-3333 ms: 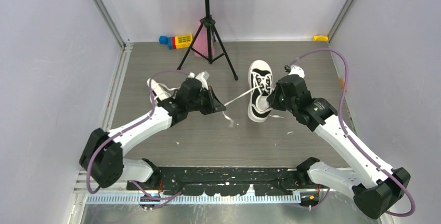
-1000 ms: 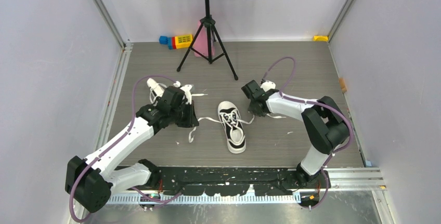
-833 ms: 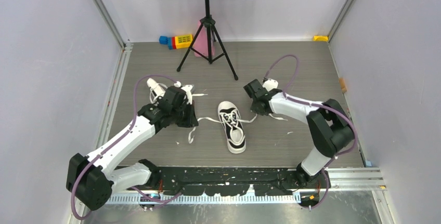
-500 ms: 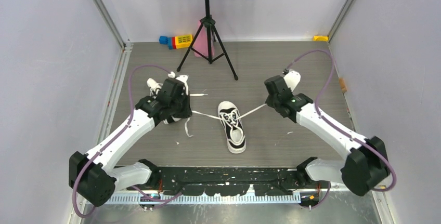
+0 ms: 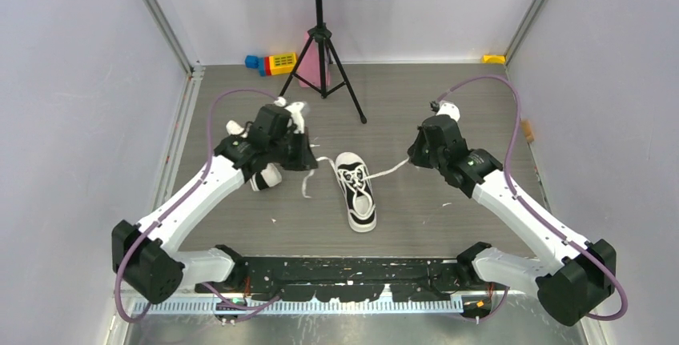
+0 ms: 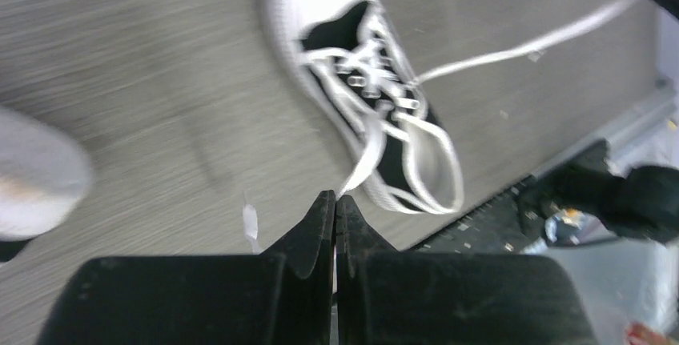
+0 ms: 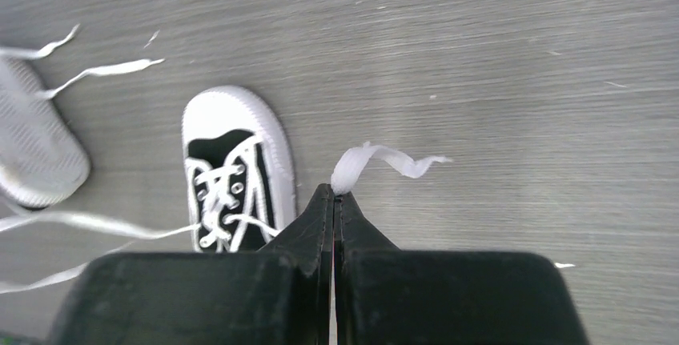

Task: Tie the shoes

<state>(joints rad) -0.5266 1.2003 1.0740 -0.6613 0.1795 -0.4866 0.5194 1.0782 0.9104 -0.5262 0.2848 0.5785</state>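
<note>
One black shoe [image 5: 357,193] with a white sole lies mid-table, toe toward the back, also in the left wrist view [image 6: 360,97] and the right wrist view [image 7: 236,170]. My left gripper [image 5: 311,158] [image 6: 335,199] is shut on its left white lace [image 6: 364,153], just left of the toe. On the other side, my right gripper [image 5: 411,158] [image 7: 334,193] is shut on the right lace [image 5: 390,170], whose end [image 7: 384,158] curls out past the tips. The second shoe [image 5: 264,176] [image 7: 36,153] lies under my left arm, white sole showing.
A black music-stand tripod [image 5: 320,57] stands at the back middle, with coloured toy blocks [image 5: 272,62] and a pink piece [image 5: 307,69] beside it. A yellow bit [image 5: 494,58] sits in the back right corner. Walls close in both sides.
My right gripper has shut on the right lace and drawn it out to the right. My left gripper lifted toward the back and came nearer the shoe's toe, still holding its lace.
</note>
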